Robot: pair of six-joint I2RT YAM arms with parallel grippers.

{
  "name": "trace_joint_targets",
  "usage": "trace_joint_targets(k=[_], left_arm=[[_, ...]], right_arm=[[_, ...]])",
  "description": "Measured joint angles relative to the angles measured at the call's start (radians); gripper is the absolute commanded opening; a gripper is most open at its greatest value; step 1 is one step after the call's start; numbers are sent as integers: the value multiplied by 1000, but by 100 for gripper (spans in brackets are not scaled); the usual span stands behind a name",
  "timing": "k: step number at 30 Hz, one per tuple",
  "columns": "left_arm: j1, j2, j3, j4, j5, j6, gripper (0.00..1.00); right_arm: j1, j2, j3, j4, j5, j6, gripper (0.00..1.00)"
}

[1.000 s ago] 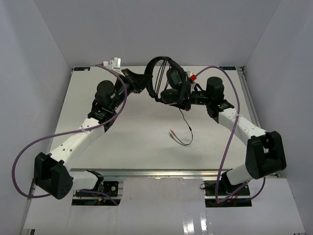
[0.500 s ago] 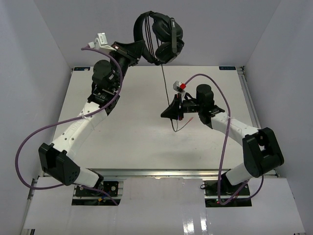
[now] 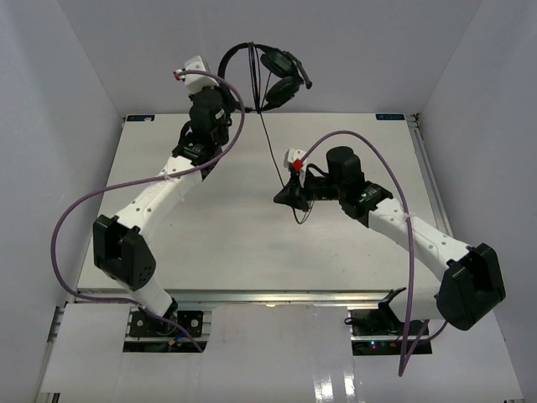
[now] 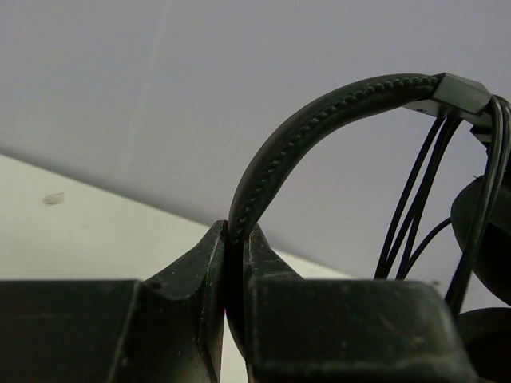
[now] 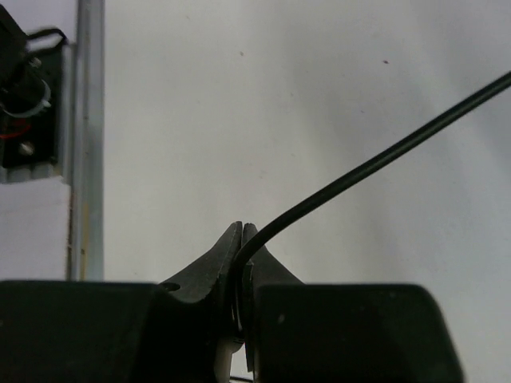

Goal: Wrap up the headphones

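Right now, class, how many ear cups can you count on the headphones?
2. The upper ear cup and the lower ear cup sit one above the other in the overhead view, right of the headband pinched by the left pincer.

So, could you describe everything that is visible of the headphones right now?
The headphones are black and over-ear, with a stitched, leather-like headband and two padded earcups. They are held up in the air, with the earcups out to the right of the arch. The left gripper is shut on the headband. A few thin cable strands run beside the band, and the long cable goes down, stretched straight, to the right gripper, which is shut on it.
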Motion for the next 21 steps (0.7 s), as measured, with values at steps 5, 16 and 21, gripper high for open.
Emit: trace_joint_targets(k=[5, 16, 21], left_arm=[[-3, 140, -23, -29, -17, 189, 0], [-96, 29, -425, -41, 352, 528, 0], [-81, -219, -565, 5, 586, 579, 0]], right_arm=[[45, -7, 136, -208, 230, -179, 8], [61, 11, 275, -374, 749, -535, 8], [17, 29, 264, -356, 771, -567, 8]])
